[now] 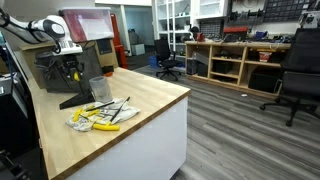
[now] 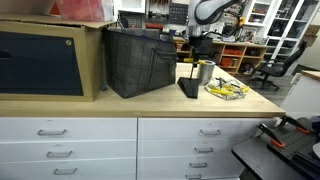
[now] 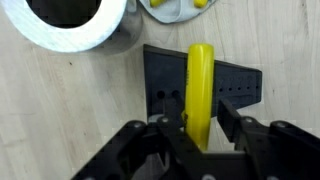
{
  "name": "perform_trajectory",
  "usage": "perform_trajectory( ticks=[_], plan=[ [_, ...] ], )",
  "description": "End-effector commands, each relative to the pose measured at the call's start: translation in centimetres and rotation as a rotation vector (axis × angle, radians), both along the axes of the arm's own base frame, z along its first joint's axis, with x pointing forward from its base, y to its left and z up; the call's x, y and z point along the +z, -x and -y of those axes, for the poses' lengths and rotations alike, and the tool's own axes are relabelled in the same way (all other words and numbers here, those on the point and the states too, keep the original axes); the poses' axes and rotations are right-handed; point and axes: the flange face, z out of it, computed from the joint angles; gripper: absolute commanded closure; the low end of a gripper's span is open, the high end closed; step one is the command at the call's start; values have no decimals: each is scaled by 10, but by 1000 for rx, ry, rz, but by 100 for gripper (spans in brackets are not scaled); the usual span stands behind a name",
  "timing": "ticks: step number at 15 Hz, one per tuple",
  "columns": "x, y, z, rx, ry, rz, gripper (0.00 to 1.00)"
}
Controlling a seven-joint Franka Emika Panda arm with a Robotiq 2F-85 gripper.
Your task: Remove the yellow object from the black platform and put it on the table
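In the wrist view a long yellow object is raised above a black perforated platform on the wooden table. My gripper is right above it, with one finger on each side of the yellow object's near end. The jaws are open; the left finger is close against the object and a small gap shows at the right finger. In both exterior views the gripper hangs low over the black platform. The yellow object is visible beside the gripper in those views.
A metal cup stands just beside the platform. A white cloth with yellow-handled tools lies near the table's edge. A dark tote bag and a cabinet box stand behind.
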Motion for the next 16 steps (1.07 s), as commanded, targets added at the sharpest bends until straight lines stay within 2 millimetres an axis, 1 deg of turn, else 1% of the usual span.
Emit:
perform_trajectory(
  ticks=[1, 3, 4, 6, 12, 16],
  plan=[
    [12, 1, 0, -29, -11, 33, 79],
    [19, 2, -1, -39, -9, 48, 95],
    [22, 2, -2, -42, -9, 56, 100],
    [29, 4, -4, -59, -3, 79, 95],
    [51, 12, -11, -69, -1, 100, 95],
    [71, 18, -7, -68, -2, 117, 95]
  ],
)
